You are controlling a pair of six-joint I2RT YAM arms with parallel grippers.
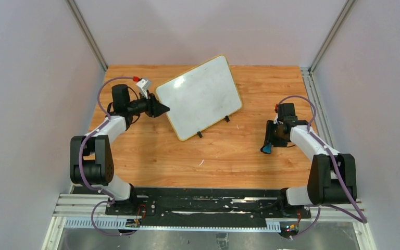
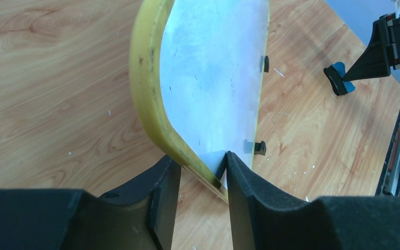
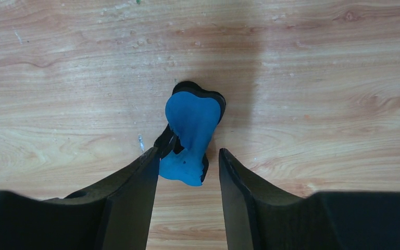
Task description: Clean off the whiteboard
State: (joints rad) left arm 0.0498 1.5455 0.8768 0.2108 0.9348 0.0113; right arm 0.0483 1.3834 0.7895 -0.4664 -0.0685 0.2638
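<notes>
The left hand (image 2: 202, 157), fingers slightly parted, straddles the edge of the whiteboard (image 2: 213, 78).

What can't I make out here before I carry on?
- Left wrist view: whether the left hand pinches the board or only straddles its edge; the frame hides the contact.
- Top view: the eraser, tiny and mostly under the right hand.
- Faint marks on the board: too small from above, seen too edge-on from the left wrist.
- The board's underside: hidden by the board in every view.
</notes>
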